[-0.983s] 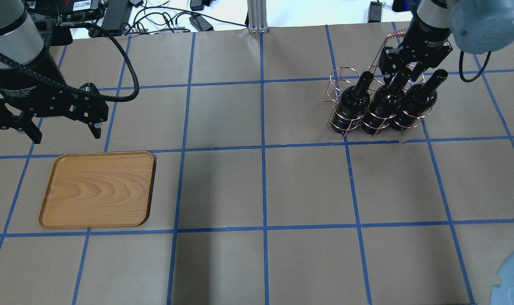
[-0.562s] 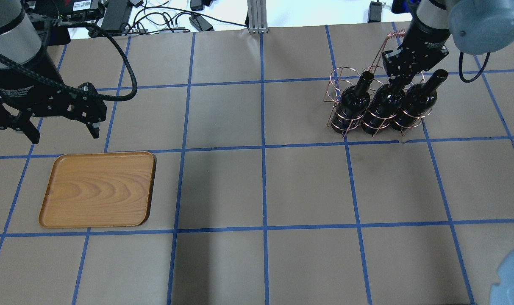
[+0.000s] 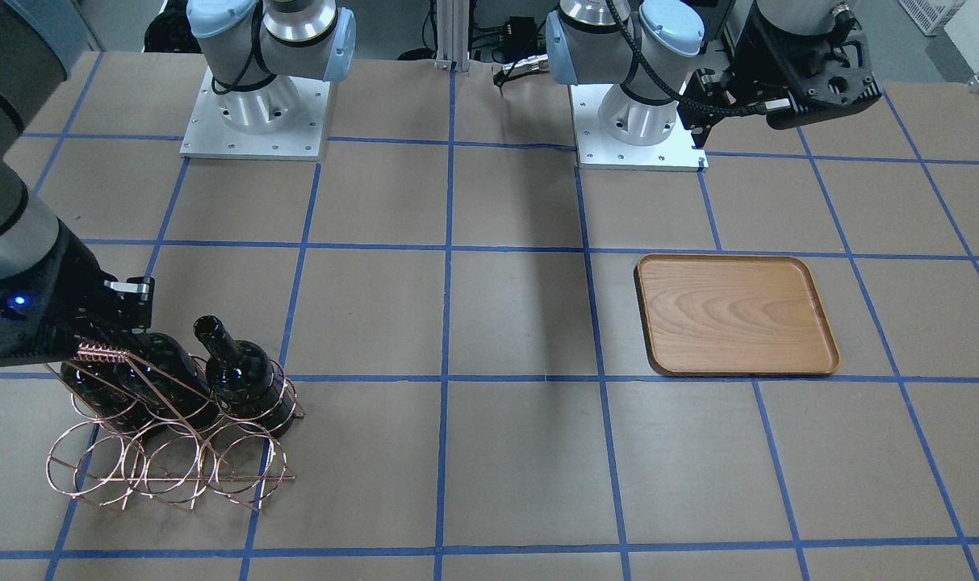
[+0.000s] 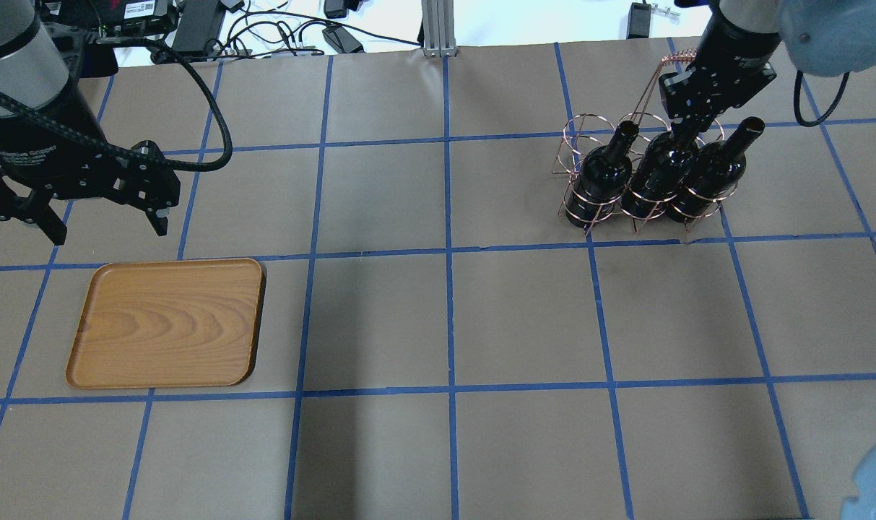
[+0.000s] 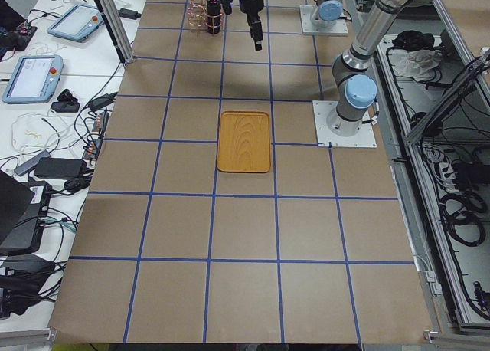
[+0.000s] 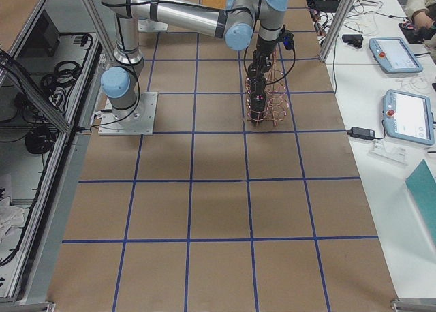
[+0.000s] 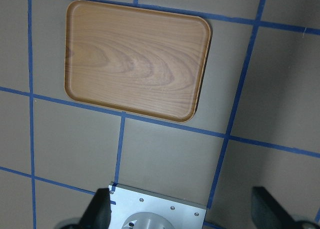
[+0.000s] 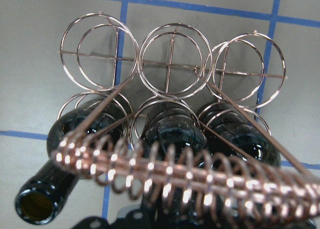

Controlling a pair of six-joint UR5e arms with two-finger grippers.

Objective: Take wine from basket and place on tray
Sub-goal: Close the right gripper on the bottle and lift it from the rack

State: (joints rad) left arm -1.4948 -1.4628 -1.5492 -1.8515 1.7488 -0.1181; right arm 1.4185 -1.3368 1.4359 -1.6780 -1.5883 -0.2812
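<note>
Three dark wine bottles stand in the copper wire basket (image 4: 589,209) at the far right: left (image 4: 600,177), middle (image 4: 658,177) and right (image 4: 705,180). My right gripper (image 4: 687,130) is down over the middle bottle's neck, beside the coil handle (image 8: 175,174), and looks shut on it. That neck is hidden. The wooden tray (image 4: 167,321) lies empty at the near left and also shows in the left wrist view (image 7: 135,59). My left gripper (image 4: 105,227) hangs open and empty just behind the tray.
The basket's far row of rings (image 8: 172,59) holds nothing. Cables and power bricks (image 4: 279,32) and an aluminium post (image 4: 438,29) line the far edge. The two arm bases (image 3: 251,113) stand on the robot's side. Blue tape marks a grid.
The right gripper's fingers have closed in from either side of the middle bottle's neck, and its wrist has shifted slightly. The left gripper has stayed still. The bottles have barely moved.
</note>
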